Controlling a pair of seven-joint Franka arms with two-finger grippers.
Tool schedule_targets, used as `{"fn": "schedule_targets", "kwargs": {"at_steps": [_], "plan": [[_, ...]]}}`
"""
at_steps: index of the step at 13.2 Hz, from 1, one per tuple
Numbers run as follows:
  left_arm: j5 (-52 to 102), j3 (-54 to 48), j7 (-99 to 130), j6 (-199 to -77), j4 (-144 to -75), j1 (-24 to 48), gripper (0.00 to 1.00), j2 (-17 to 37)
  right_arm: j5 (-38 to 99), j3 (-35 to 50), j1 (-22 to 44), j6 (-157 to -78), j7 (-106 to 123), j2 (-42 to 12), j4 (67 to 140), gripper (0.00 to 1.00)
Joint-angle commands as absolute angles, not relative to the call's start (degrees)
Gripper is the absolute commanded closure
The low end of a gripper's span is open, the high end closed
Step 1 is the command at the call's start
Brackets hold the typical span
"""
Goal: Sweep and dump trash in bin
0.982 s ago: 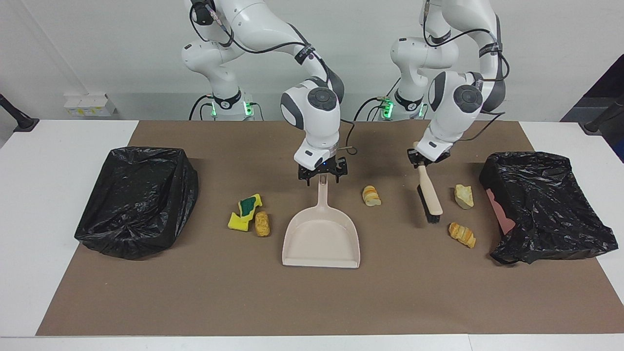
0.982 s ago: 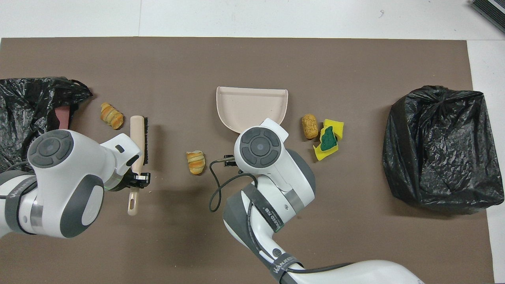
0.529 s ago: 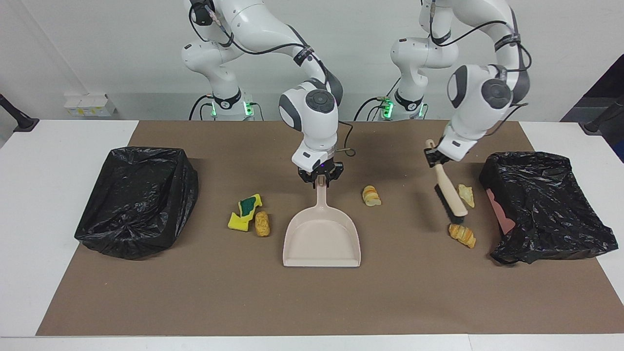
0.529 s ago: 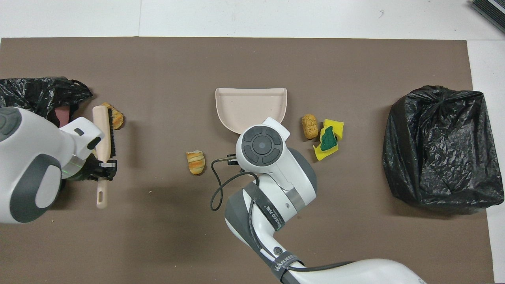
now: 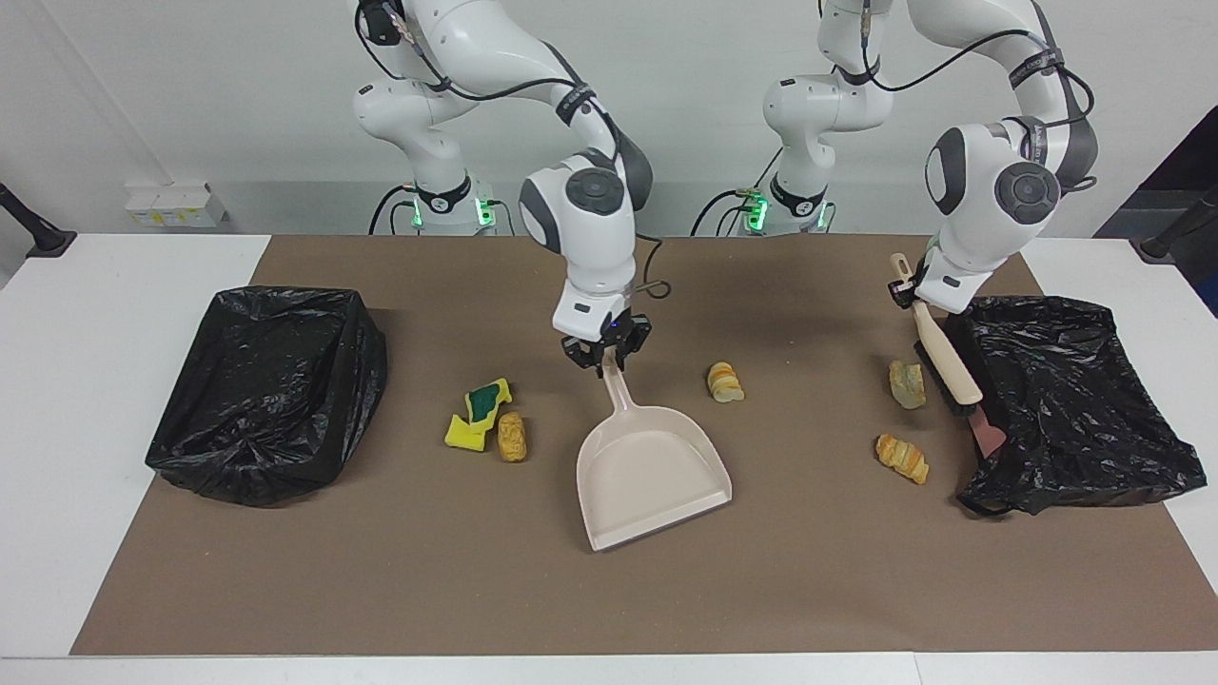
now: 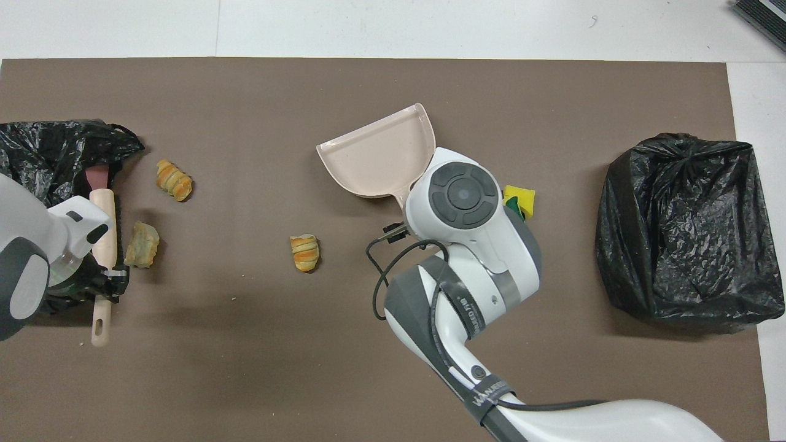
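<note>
My right gripper [image 5: 606, 360] is shut on the handle of the beige dustpan [image 5: 652, 476], whose open mouth is angled toward the left arm's end of the table. My left gripper [image 5: 909, 293] is shut on the beige brush [image 5: 944, 360], held up over the rim of the black-bagged bin [image 5: 1066, 400]. Trash lies on the brown mat: one bread piece [image 5: 725, 382] beside the dustpan handle, another bread piece [image 5: 906, 383] and a golden one [image 5: 902, 458] near that bin, and yellow-green sponge chunks [image 5: 481, 414] with a brown lump [image 5: 512, 436].
A second black-bagged bin [image 5: 266, 390] stands toward the right arm's end of the table. In the overhead view the right wrist covers most of the sponge chunks [image 6: 521, 199] and the brown lump. White table [image 5: 95, 314] borders the mat.
The right gripper closed on the dustpan handle and swung the pan's mouth toward the left arm's end. The left arm carried the brush up and over to its bin.
</note>
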State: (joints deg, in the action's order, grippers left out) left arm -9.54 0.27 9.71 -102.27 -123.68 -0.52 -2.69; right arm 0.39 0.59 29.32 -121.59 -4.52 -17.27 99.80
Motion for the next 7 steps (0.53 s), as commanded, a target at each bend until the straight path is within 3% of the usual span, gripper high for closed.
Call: {"fn": "schedule_targets", "kwargs": {"at_steps": [1,3,7], "plan": [[-11.6,-0.4,8.7,-104.0,-126.0,-1.3,1.0,-2.0,1.4,0.8,27.1,-115.7,9.3,-12.4,100.5,1.0],[-11.5,-0.6,8.1,-107.1,-128.1,-0.4,1.0,-1.9,1.4,0.8,25.8,-110.2,20.0,-10.6,100.6,1.0],[-4.7,-0.8,6.6,-108.8,-129.9,5.7,1.0,-2.6,1.3,0.8,23.6,-107.6,43.1,-7.0,107.6,1.0]]}}
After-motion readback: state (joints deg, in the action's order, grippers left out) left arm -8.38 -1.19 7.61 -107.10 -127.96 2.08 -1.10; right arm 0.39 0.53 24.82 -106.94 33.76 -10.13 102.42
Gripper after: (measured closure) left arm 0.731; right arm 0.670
